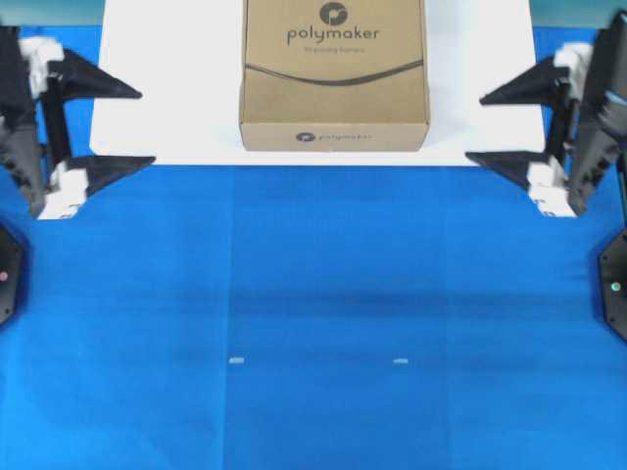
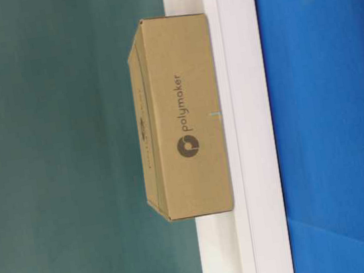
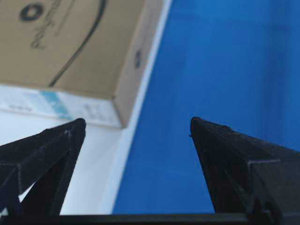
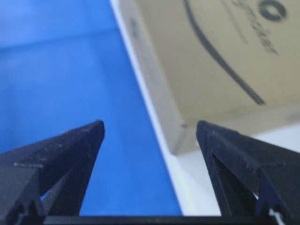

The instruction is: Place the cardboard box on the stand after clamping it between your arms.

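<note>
The brown cardboard box [image 1: 335, 73] with the "polymaker" print lies flat on the white stand [image 1: 167, 108], near its front edge. It also shows in the table-level view [image 2: 182, 116], the left wrist view [image 3: 70, 47] and the right wrist view [image 4: 220, 61]. My left gripper [image 1: 147, 127] is open and empty at the stand's left end, well apart from the box. My right gripper [image 1: 473, 127] is open and empty at the stand's right end, also apart from the box. Each gripper straddles the stand's front edge.
The stand [image 2: 252, 126] sits at the far edge of a blue cloth [image 1: 313, 313]. Two small white marks [image 1: 236, 360] lie on the cloth near the front. Black arm bases [image 1: 615, 284] stand at both side edges.
</note>
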Available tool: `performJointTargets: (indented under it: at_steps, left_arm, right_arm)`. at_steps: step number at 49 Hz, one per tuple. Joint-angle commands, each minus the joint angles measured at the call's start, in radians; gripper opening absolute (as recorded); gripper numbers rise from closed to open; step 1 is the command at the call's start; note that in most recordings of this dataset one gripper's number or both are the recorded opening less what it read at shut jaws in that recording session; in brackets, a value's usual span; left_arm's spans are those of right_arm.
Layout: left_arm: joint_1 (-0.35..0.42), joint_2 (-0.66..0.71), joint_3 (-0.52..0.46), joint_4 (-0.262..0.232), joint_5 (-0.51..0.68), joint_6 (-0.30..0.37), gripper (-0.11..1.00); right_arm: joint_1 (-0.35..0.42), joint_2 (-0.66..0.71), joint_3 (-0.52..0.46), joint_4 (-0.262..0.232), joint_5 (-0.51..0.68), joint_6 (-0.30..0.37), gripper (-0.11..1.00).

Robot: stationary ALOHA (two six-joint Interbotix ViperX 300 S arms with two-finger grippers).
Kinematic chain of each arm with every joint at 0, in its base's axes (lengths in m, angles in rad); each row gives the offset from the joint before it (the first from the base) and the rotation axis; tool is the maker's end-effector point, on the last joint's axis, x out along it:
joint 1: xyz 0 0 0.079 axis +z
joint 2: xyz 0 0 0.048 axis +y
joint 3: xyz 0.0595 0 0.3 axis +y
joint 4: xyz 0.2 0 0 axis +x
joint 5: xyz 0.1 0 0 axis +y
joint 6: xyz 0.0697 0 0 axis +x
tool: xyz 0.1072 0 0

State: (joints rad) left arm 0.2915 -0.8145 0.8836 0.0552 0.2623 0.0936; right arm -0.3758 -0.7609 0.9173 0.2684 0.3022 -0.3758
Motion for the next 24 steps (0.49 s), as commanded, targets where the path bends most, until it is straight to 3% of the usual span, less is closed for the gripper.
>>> performJointTargets:
  at_steps: [1,6,12,24]
  left_arm:
    - [-0.023,-0.035,-0.003,-0.002,-0.009,-0.018,0.88]
    - [-0.037,-0.083,0.012,-0.002,-0.011,-0.057,0.88]
    - [-0.046,-0.138,0.037,-0.003,-0.012,-0.081,0.88]
    - [-0.104,-0.192,0.080,-0.003,-0.011,-0.091,0.88]
  right_arm:
    - [0.043,-0.052,0.003,0.003,-0.028,0.014,0.98]
    - [0.097,-0.118,0.025,0.003,-0.031,0.023,0.98]
    - [0.160,-0.212,0.072,0.003,-0.032,0.083,0.98]
    - [0.172,-0.314,0.141,-0.002,-0.046,0.169,0.98]
